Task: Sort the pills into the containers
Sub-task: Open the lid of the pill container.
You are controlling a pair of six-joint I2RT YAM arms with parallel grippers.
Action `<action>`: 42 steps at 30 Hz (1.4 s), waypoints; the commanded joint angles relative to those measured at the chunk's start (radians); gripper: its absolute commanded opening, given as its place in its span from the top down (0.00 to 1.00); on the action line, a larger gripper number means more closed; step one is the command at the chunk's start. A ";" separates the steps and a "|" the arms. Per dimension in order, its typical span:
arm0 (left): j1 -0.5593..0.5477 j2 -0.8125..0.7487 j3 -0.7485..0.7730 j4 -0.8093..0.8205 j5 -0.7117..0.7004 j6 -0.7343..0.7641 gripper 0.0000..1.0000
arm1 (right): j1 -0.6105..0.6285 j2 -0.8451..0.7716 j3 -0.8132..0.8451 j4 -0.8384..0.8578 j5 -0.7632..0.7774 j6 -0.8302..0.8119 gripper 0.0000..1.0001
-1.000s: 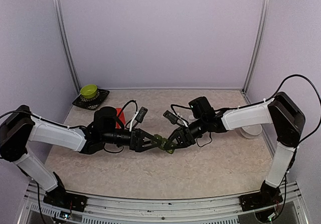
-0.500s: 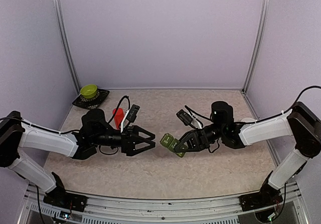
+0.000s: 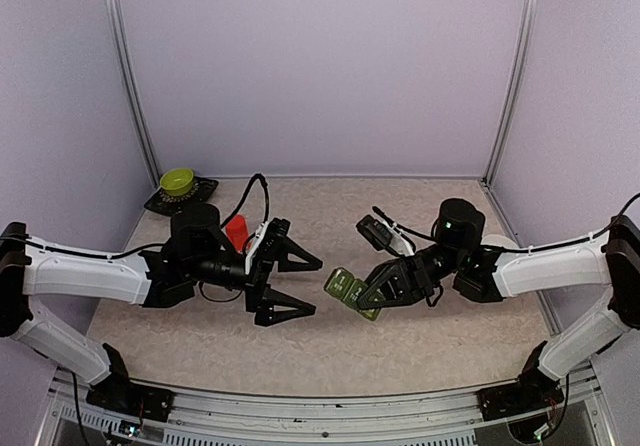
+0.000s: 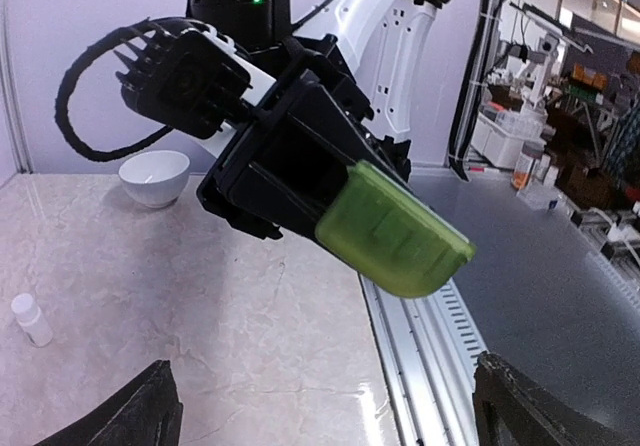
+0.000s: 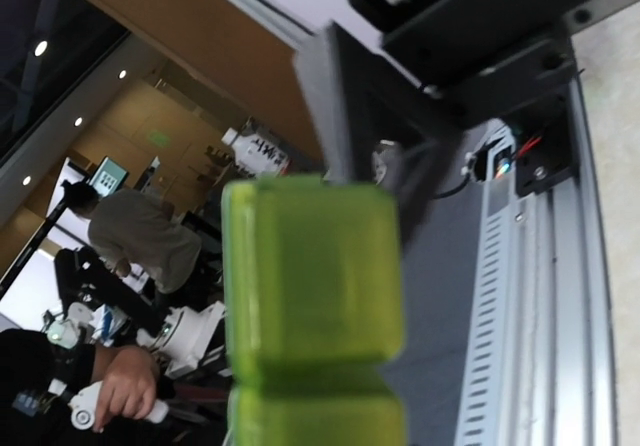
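Nearest the bases, the two arms have drawn apart since a second ago, when both pincers met on the containers [image 3: 349, 288]; the left gripper [image 3: 315, 287] has let go and backed off leftward, its jaws spread wide around nothing; the right gripper [image 3: 375, 294] stays clamped on one end of the strip, which has travelled right with it and juts toward the left arm above the table [image 3: 400, 351]; behind the left wrist stands the red bottle [image 3: 236, 232], partly hidden by cable; a white bowl [image 3: 499, 242] peeks from behind the right arm; in the far left corner a green bowl [image 3: 177, 180] sits on a dark tray [image 3: 200, 194].
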 commanded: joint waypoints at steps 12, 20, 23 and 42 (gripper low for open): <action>-0.061 0.081 0.171 -0.216 -0.030 0.421 0.07 | 0.039 -0.027 0.002 -0.324 -0.068 -0.109 0.89; -0.084 0.093 0.188 -0.258 0.029 0.464 0.16 | 0.038 -0.013 0.035 -0.386 -0.070 -0.152 0.88; -0.091 0.085 0.178 -0.255 0.045 0.474 0.20 | 0.040 -0.007 0.037 -0.387 -0.071 -0.152 0.88; -0.119 0.084 0.161 -0.250 0.096 0.488 0.41 | 0.040 0.003 0.047 -0.375 -0.076 -0.135 0.88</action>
